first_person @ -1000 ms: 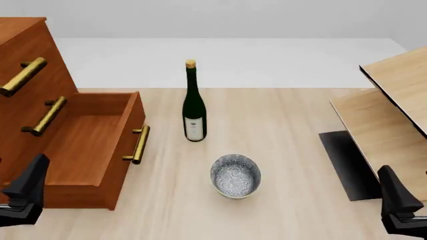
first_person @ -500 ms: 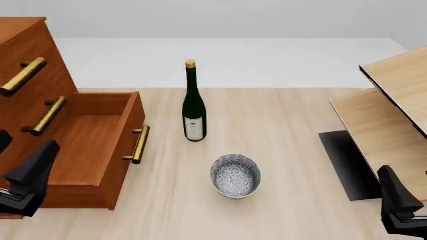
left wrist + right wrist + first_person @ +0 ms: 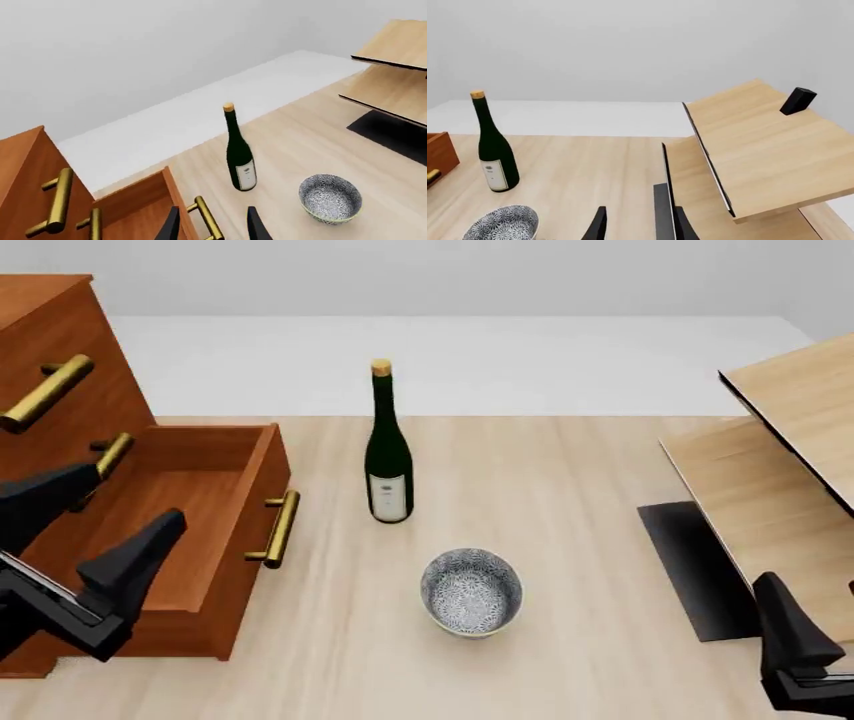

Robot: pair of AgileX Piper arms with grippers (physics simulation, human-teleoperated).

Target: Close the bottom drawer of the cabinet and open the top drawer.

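The cabinet (image 3: 54, 330) stands at the left edge of the table. Its bottom drawer (image 3: 180, 515) is pulled far out, its brass handle (image 3: 275, 530) facing the bowl. The top drawer (image 3: 74, 360) is shut, with its handle (image 3: 47, 392) showing. My left gripper (image 3: 140, 495) hovers open above the open drawer's inside, in front of the middle drawer. In the left wrist view the bottom drawer's handle (image 3: 208, 220) lies between the fingers' (image 3: 170, 227) line of sight. My right gripper (image 3: 637, 225) is open and empty at the near right (image 3: 777, 592).
A green wine bottle (image 3: 387, 455) stands mid-table, just right of the open drawer. A patterned bowl (image 3: 471, 590) sits in front of it. Pale plywood boards (image 3: 787, 430) lean at the right over a black mat (image 3: 694, 565).
My left gripper has risen and moved forward and to the right, from the near left corner to over the open bottom drawer. The right arm has barely moved.
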